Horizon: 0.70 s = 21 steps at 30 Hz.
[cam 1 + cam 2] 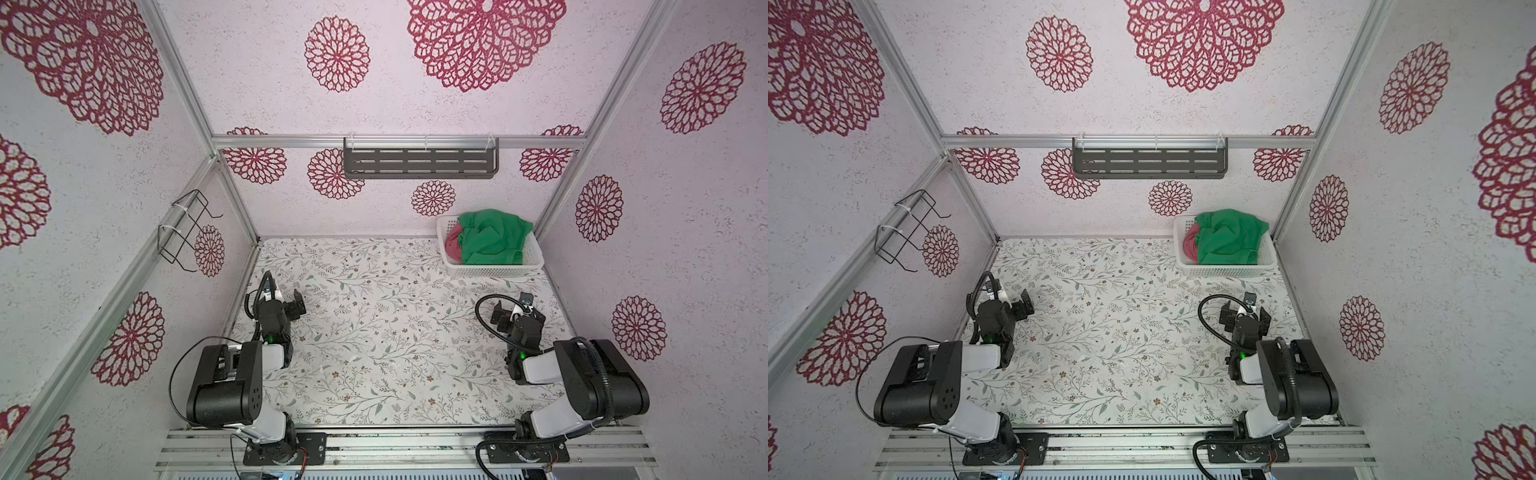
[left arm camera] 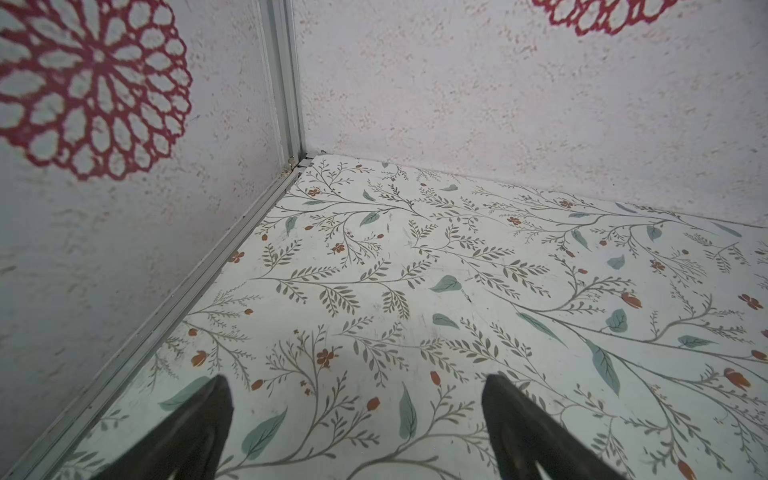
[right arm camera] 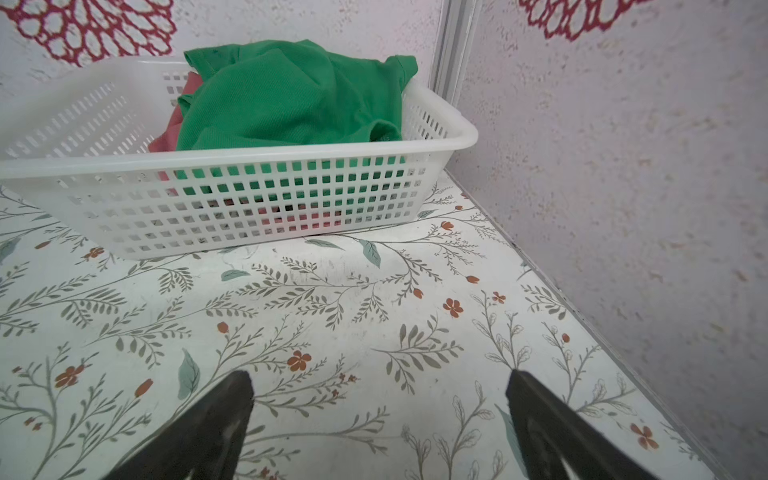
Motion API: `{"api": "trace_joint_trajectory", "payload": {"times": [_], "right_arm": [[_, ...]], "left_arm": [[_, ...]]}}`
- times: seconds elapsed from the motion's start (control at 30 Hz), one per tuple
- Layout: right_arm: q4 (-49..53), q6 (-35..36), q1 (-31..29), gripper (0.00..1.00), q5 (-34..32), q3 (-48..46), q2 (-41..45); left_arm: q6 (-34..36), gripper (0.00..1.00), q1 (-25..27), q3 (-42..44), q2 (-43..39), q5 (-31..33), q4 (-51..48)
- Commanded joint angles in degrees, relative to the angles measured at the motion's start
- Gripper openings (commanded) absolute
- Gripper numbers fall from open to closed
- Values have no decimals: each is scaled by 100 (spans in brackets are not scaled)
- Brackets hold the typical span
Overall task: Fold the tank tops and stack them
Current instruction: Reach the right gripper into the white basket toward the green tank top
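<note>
Counter (image 1: 374,332) floral, walls (image 1: 415,108) red-rosetted; tank tops (image 1: 494,241) heaped in corner basket (image 1: 494,271); left gripper (image 2: 357,378), right gripper (image 3: 380,374) wide apart, empty.

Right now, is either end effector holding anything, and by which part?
Nothing held: left end effector and right end effector are open, empty; green tank top and red tank top lie in the basket.

Left arm (image 1: 232,374) folded, elbow raised near base, forearm reaching forward. Left gripper (image 2: 357,382) pointed forward and down, jaws spread wide, nothing between them. Right arm (image 1: 598,382) mirrored that pose on opposite side. Right gripper (image 3: 380,376) likewise angled down, jaws wide apart, empty. Grippers well apart from each other.
</note>
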<state>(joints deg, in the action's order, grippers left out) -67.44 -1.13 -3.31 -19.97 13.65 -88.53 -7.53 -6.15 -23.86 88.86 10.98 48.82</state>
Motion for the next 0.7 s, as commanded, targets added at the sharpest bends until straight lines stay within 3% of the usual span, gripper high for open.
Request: {"api": "trace_joint_trajectory", "payload": {"times": [0.0,0.67], "right_arm": [[-226,-112,10,99,-122,58,47],[-120,-142,43,99,-69,111,29]], "left_arm": [[62,97,-44,-56,0,-44,93],[16,97,-131,-136,35,-245,-36]]}}
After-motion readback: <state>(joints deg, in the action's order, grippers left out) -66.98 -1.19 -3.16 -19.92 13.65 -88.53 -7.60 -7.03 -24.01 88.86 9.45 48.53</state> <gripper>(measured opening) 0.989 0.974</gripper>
